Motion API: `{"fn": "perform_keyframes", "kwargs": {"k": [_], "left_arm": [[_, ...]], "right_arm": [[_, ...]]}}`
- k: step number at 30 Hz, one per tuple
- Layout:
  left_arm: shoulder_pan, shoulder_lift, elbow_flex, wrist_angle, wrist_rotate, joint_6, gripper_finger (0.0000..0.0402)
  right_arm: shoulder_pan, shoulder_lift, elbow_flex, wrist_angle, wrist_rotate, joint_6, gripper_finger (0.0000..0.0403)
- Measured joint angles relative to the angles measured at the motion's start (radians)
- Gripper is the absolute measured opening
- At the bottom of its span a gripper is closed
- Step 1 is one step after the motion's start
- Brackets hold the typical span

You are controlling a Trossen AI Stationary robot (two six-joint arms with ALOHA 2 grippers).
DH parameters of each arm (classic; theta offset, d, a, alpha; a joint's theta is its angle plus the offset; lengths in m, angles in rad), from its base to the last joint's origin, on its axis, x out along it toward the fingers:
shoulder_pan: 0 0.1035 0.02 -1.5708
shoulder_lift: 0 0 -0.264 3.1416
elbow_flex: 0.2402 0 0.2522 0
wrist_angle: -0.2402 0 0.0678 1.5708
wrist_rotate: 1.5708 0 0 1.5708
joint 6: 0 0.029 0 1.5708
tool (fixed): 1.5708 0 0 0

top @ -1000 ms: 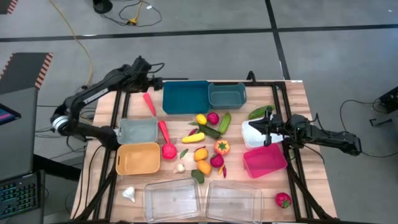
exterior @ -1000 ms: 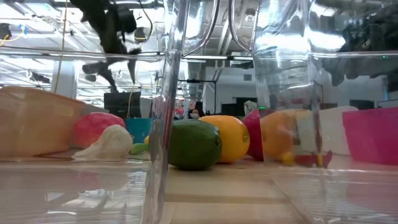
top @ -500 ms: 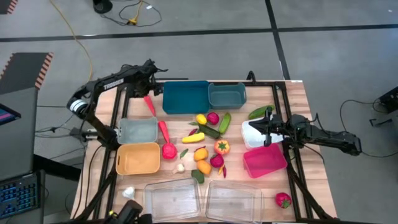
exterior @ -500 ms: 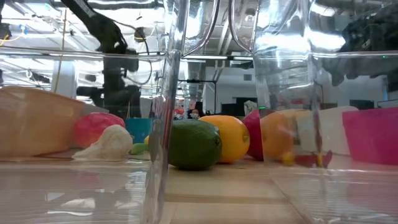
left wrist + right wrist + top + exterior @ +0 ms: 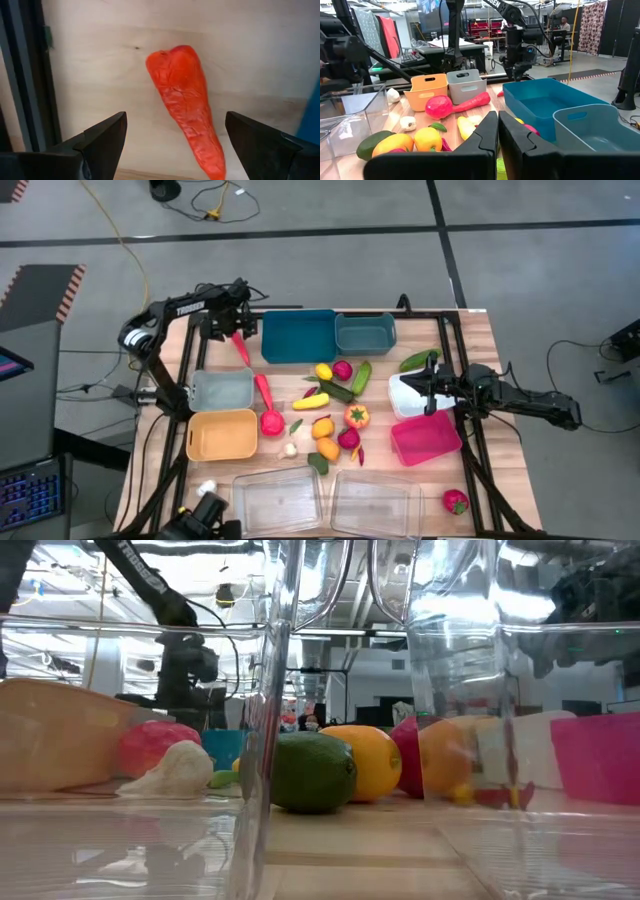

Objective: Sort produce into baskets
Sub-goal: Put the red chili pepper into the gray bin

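A long red toy vegetable (image 5: 241, 347) lies flat on the wooden table at the far left, just left of the large teal bin (image 5: 298, 336). In the left wrist view it (image 5: 187, 105) lies between my fingers. My left gripper (image 5: 233, 322) (image 5: 172, 145) is open above it, one finger on each side, touching nothing. My right gripper (image 5: 432, 390) (image 5: 498, 135) is shut and empty over the white bin (image 5: 404, 402) at the right.
A smaller teal bin (image 5: 365, 334) stands beside the large one. Grey (image 5: 222, 389) and tan (image 5: 221, 434) bins stand at the left, a magenta bin (image 5: 426, 438) at the right, two clear trays (image 5: 277, 500) (image 5: 373, 502) near. Loose produce (image 5: 335, 420) fills the middle.
My left gripper has come down toward the long red vegetable at the far left and moved slightly toward the table's near edge. Its arm has swung in over the left edge. My right arm has kept still.
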Motion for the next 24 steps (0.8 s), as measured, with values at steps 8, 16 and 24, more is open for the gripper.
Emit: {"fn": "perform_keyframes", "kwargs": {"k": [8,16,24], "left_arm": [[0.013,0.006,0.0,0.001,0.059,0.117,0.0327],[0.022,0.006,0.0,0.0,0.075,0.324,0.0327],[0.037,0.006,0.005,-0.007,0.072,0.493,0.0317]], "right_arm": [[0.0,0.0,0.0,0.0,0.0,0.0,0.0044],[0.0,0.0,0.0,0.0,0.0,0.0,0.0044],[0.0,0.0,0.0,0.0,0.0,0.0,0.0044]]}}
